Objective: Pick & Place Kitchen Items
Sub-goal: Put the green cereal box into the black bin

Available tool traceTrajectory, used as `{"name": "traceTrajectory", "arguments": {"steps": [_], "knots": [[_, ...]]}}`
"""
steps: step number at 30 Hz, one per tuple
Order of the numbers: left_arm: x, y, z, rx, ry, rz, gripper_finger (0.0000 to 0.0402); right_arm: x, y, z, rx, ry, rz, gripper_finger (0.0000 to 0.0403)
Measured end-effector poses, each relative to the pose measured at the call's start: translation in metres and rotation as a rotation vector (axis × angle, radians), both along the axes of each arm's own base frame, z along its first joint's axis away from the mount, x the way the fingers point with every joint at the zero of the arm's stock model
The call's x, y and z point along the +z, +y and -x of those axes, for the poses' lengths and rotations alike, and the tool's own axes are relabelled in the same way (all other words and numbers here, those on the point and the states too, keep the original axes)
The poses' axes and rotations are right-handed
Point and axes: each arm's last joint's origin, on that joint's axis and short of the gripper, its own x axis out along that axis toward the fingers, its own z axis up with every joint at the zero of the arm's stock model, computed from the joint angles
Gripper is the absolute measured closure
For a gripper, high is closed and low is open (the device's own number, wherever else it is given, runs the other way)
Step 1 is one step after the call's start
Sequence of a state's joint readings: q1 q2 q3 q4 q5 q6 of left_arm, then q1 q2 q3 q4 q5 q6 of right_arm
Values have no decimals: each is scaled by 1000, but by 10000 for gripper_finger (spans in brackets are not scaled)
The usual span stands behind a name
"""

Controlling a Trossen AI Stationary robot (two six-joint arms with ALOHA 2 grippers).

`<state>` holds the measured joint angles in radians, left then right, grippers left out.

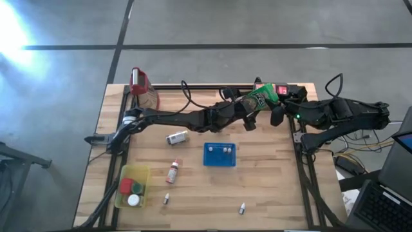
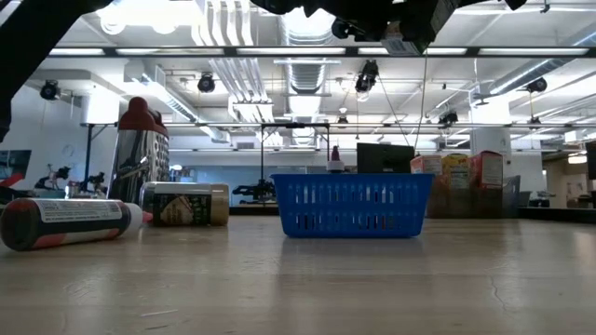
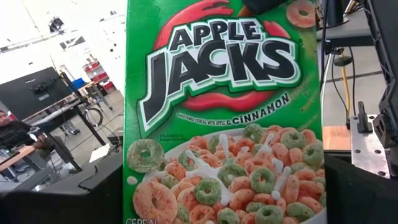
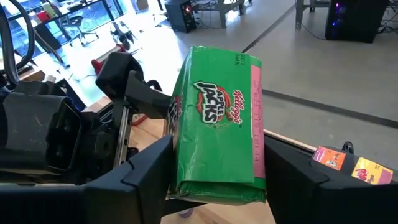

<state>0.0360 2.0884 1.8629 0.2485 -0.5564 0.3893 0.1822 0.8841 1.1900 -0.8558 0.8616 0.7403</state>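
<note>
Cereal box (image 1: 261, 96) between both end effectors, above blue tray (image 1: 219, 154)

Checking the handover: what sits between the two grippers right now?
The green Apple Jacks carton, seen in the high view, between the left gripper and right gripper; the right wrist view shows the right fingers flanking it.

right wrist | green Apple Jacks carton (image 4: 217, 124) tilted between right gripper (image 4: 217, 186) fingers (image 4: 146, 168), one each side, touching | left gripper (image 4: 158, 102) clamps carton's other side | small red and yellow cartons (image 4: 351, 165) beyond on wooden table (image 4: 283, 146)
</note>
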Motion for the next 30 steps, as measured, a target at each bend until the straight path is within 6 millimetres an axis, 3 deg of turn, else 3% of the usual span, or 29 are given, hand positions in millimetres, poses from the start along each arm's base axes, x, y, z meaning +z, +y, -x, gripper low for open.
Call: {"name": "traceTrajectory", "arguments": {"steps": [19, 24, 28, 30], "knots": [[0, 0, 0, -14, -17, 33, 35, 0, 0, 0, 3, 4, 4, 218], [-3, 1, -1, -103, -29, 108, 33, 0, 0, 0, 6, 5, 3, 224], [-2, 7, -1, -129, 23, 169, 9, 0, 0, 0, 8, 8, 3, 224], [-4, 14, 0, -227, 69, 179, 5, 0, 0, 0, 8, 8, 4, 220]]}}
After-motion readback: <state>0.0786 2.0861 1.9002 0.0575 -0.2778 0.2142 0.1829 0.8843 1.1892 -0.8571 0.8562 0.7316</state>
